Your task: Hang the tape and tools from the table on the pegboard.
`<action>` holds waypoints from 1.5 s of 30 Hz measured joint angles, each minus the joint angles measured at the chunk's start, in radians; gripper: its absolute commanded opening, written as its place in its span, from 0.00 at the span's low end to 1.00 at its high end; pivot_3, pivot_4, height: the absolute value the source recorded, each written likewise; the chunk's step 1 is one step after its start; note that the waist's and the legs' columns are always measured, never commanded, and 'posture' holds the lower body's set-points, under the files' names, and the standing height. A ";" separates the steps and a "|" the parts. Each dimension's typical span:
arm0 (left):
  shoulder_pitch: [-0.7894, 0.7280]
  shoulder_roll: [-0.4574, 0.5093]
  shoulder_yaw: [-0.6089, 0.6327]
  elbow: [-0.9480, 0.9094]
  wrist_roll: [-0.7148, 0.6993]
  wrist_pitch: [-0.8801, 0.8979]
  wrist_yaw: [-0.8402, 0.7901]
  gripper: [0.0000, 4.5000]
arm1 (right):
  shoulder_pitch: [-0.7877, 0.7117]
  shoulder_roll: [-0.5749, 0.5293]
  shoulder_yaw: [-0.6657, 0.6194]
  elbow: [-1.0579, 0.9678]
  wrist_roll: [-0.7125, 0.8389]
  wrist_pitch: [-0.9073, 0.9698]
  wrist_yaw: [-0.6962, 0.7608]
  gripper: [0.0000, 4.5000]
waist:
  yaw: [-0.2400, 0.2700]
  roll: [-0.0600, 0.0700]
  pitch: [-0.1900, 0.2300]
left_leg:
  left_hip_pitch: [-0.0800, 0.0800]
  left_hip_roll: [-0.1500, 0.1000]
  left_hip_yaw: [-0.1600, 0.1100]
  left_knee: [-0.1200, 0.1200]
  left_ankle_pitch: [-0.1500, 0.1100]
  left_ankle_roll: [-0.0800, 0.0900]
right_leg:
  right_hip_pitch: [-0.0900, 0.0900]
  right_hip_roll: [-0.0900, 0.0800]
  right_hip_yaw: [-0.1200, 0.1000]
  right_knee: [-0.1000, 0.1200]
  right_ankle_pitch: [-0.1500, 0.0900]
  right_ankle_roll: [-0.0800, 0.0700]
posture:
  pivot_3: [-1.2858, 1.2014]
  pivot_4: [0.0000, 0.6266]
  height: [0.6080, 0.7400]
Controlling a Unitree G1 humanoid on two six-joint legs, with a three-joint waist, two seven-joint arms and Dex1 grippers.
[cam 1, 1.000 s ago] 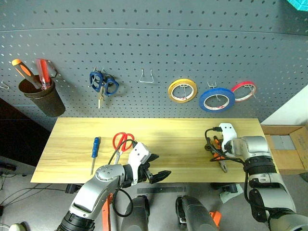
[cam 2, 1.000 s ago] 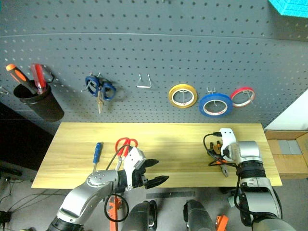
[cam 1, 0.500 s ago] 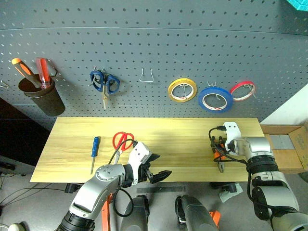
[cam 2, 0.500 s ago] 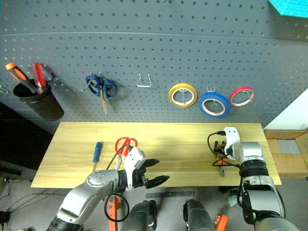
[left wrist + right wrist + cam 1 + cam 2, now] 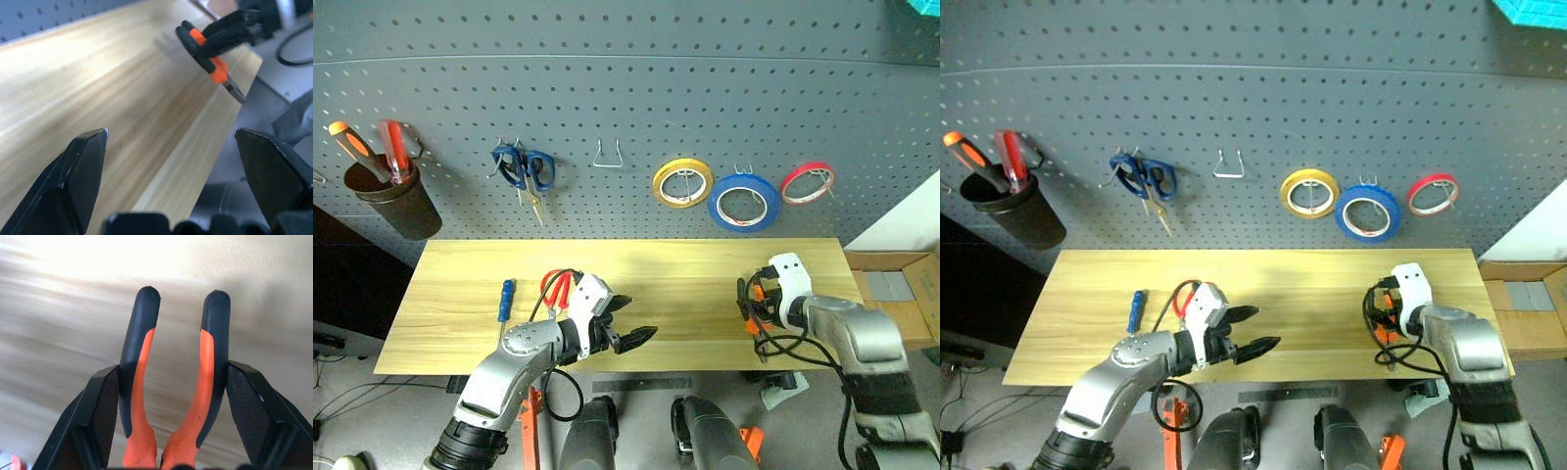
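Note:
The orange-and-black pliers [image 5: 138, 357] are pinched by both handles between the fingers of my right gripper [image 5: 752, 307], which is shut on them just above the table [image 5: 685, 279] near its front right. In the left wrist view the pliers [image 5: 211, 53] hang with their metal nose pointing down. My left gripper [image 5: 628, 331] is open with nothing in it, over the table's front middle. Red-handled scissors [image 5: 558, 287] lie on the wood just behind my left wrist, partly hidden by it. The blue tape [image 5: 744, 203] hangs on a hook of the pegboard [image 5: 626, 88].
On the pegboard hang a yellow roll [image 5: 682, 183], a red roll [image 5: 808, 183], blue-handled scissors [image 5: 524, 168], a bare hook [image 5: 607, 155] and a dark cup of screwdrivers [image 5: 386, 194]. A blue screwdriver [image 5: 504, 300] lies on the table's left. A cardboard box [image 5: 901, 294] stands right of the table.
My right gripper closed on the pliers, lifted them off the table and drew them back toward the front edge. My left gripper stayed open and rose slightly.

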 measured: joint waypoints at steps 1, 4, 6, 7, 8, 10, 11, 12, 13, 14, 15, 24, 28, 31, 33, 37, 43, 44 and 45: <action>0.017 -0.005 0.017 -0.016 -0.015 0.003 0.007 0.99 | 0.015 0.006 -0.001 -0.062 0.014 -0.011 0.002 0.61 | -0.001 0.000 -0.006 | 0.000 0.000 0.000 0.000 0.000 0.000 | 0.000 0.000 0.000 0.000 0.000 0.000 | 0.55 0.16 1.00; 0.058 -0.010 0.062 -0.076 -0.067 0.030 0.027 0.99 | 0.017 0.059 0.009 -0.211 0.052 -0.064 -0.002 0.61 | -0.002 -0.003 -0.037 | 0.000 0.000 -0.001 0.001 0.000 0.000 | 0.000 0.001 -0.001 0.000 0.000 0.000 | 0.55 0.11 1.00; 0.083 -0.015 0.099 -0.130 -0.105 0.056 0.052 0.99 | -0.004 0.082 0.047 -0.250 0.050 -0.119 -0.012 0.61 | -0.001 -0.005 -0.055 | 0.000 -0.001 -0.002 0.001 0.000 0.000 | 0.001 0.001 -0.001 0.000 0.000 0.002 | 0.56 0.09 1.00; 0.094 -0.020 0.130 -0.165 -0.133 0.078 0.076 0.99 | -0.026 0.108 0.070 -0.256 0.047 -0.148 -0.027 0.61 | -0.001 -0.008 -0.065 | 0.000 -0.001 -0.002 0.001 0.000 0.001 | 0.001 0.001 -0.001 0.001 0.000 0.003 | 0.56 0.07 1.00; 0.096 -0.026 0.159 -0.196 -0.163 0.099 0.099 0.99 | -0.045 0.128 0.091 -0.258 0.043 -0.176 -0.036 0.61 | 0.000 -0.010 -0.074 | 0.001 -0.001 -0.002 0.002 0.000 0.001 | 0.002 0.001 -0.002 0.001 0.000 0.004 | 0.57 0.05 1.00; 0.101 -0.037 0.207 -0.245 -0.217 0.137 0.145 0.99 | -0.072 0.151 0.126 -0.252 0.033 -0.226 -0.049 0.61 | 0.003 -0.014 -0.094 | 0.002 -0.001 -0.003 0.002 0.000 0.002 | 0.003 0.001 -0.002 0.001 0.000 0.005 | 0.57 0.02 1.00; 0.107 -0.043 0.237 -0.274 -0.248 0.155 0.172 0.99 | -0.087 0.166 0.142 -0.244 0.023 -0.256 -0.051 0.61 | 0.004 -0.015 -0.101 | 0.003 -0.001 -0.002 0.002 0.000 0.002 | 0.005 0.001 -0.002 0.001 0.000 0.005 | 0.58 0.01 1.00; 0.118 -0.048 0.272 -0.309 -0.285 0.179 0.207 0.99 | -0.108 0.181 0.166 -0.222 0.012 -0.296 -0.053 0.61 | 0.005 -0.018 -0.112 | 0.004 -0.001 -0.002 0.002 0.000 0.003 | 0.005 0.001 -0.002 0.001 0.001 0.004 | 0.58 0.00 1.00; 0.124 -0.052 0.296 -0.336 -0.312 0.195 0.234 0.99 | -0.122 0.193 0.179 -0.206 0.007 -0.326 -0.055 0.61 | 0.006 -0.019 -0.119 | 0.004 -0.001 -0.002 0.002 0.000 0.003 | 0.005 0.001 -0.002 0.001 0.001 0.003 | 0.59 0.00 1.00; 0.136 -0.054 0.325 -0.366 -0.342 0.208 0.261 0.99 | -0.138 0.206 0.194 -0.186 0.002 -0.356 -0.055 0.61 | 0.007 -0.020 -0.128 | 0.005 -0.001 -0.002 0.002 0.000 0.003 | 0.006 0.001 -0.001 0.001 0.002 0.001 | 0.59 0.00 1.00; 0.156 -0.054 0.358 -0.401 -0.376 0.221 0.293 0.99 | -0.160 0.220 0.211 -0.153 -0.005 -0.396 -0.052 0.61 | 0.007 -0.022 -0.134 | 0.007 -0.001 -0.002 0.002 0.000 0.003 | 0.007 0.002 -0.001 0.001 0.003 -0.001 | 0.60 0.00 1.00; 0.228 -0.052 0.524 -0.485 -0.384 0.169 0.491 0.99 | -0.453 0.370 0.254 0.228 -0.067 -0.705 -0.033 0.61 | 0.037 -0.024 -0.152 | 0.017 -0.001 -0.003 0.002 0.002 0.003 | 0.016 0.003 -0.001 0.002 0.005 -0.004 | 0.63 0.00 1.00; 0.173 -0.068 0.499 -0.437 -0.271 0.095 0.554 0.99 | -0.598 0.441 0.250 0.403 -0.076 -0.833 -0.027 0.61 | 0.068 -0.026 -0.158 | 0.018 -0.001 -0.002 0.001 0.002 0.003 | 0.016 0.003 -0.001 0.002 0.005 -0.005 | 0.64 0.00 1.00; 0.108 -0.087 0.443 -0.367 -0.185 0.035 0.579 0.99 | -0.687 0.471 0.247 0.556 -0.104 -0.914 -0.034 0.61 | 0.102 -0.030 -0.162 | 0.016 -0.001 -0.002 0.001 0.002 0.003 | 0.015 0.003 -0.002 0.001 0.006 -0.006 | 0.64 0.00 1.00; 0.046 -0.103 0.419 -0.302 -0.136 -0.002 0.590 0.99 | -0.739 0.482 0.236 0.645 -0.108 -0.967 -0.042 0.61 | 0.122 -0.031 -0.163 | 0.015 0.000 -0.001 0.001 0.002 0.003 | 0.014 0.003 -0.002 0.001 0.007 -0.008 | 0.64 0.00 1.00; -0.054 -0.104 0.384 -0.214 -0.084 -0.051 0.590 0.99 | -0.808 0.495 0.216 0.753 -0.112 -1.054 -0.048 0.61 | 0.141 -0.034 -0.166 | 0.013 0.000 -0.001 0.001 0.002 0.003 | 0.012 0.002 -0.002 0.001 0.007 -0.008 | 0.64 0.00 1.00; -0.157 -0.101 0.282 -0.091 -0.048 -0.070 0.502 0.99 | -0.862 0.491 0.191 0.901 -0.144 -1.165 -0.070 0.61 | 0.141 -0.035 -0.167 | 0.013 0.000 -0.001 0.001 0.002 0.003 | 0.012 0.002 -0.003 0.002 0.008 -0.009 | 0.63 0.00 1.00; -0.171 -0.100 0.268 -0.074 -0.045 -0.070 0.485 0.99 | -0.869 0.489 0.187 0.926 -0.148 -1.178 -0.076 0.61 | 0.140 -0.035 -0.167 | 0.013 0.000 -0.001 0.001 0.002 0.003 | 0.011 0.002 -0.003 0.003 0.008 -0.009 | 0.63 0.00 1.00; -0.180 -0.098 0.257 -0.061 -0.042 -0.071 0.471 0.99 | -0.875 0.488 0.184 0.948 -0.152 -1.190 -0.084 0.61 | 0.140 -0.035 -0.167 | 0.012 0.000 0.000 0.001 0.002 0.003 | 0.011 0.002 -0.002 0.003 0.007 -0.009 | 0.63 0.00 1.00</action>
